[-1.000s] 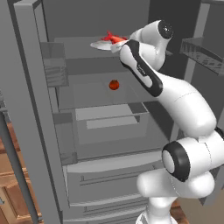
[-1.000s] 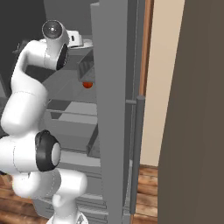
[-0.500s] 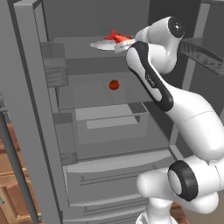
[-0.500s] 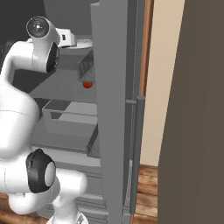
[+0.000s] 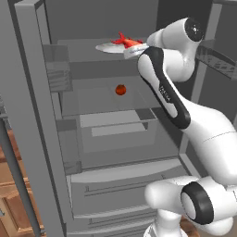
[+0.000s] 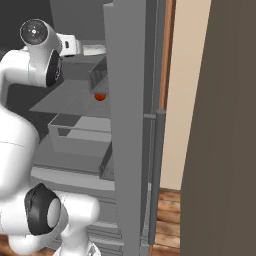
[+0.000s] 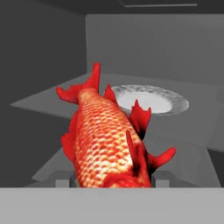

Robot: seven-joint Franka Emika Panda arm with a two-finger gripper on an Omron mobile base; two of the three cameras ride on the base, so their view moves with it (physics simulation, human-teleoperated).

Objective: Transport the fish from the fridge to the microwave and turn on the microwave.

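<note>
Fish held in the gripper, just off its plate in the fridge.
The jaws pinch the fish at its near end; it hangs over the top shelf, tail toward the far wall. It is picked up, I judge; the carry to the microwave and the start are left. A tomato sits one shelf lower; the fridge door stands close on the right.

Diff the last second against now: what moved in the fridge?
The arm drew back outward from the fridge, its elbow sinking. The fish, in the jaws, is now off the plate, which lies behind it on the upper shelf. The tomato on the shelf below and the fridge stayed as they were.
</note>
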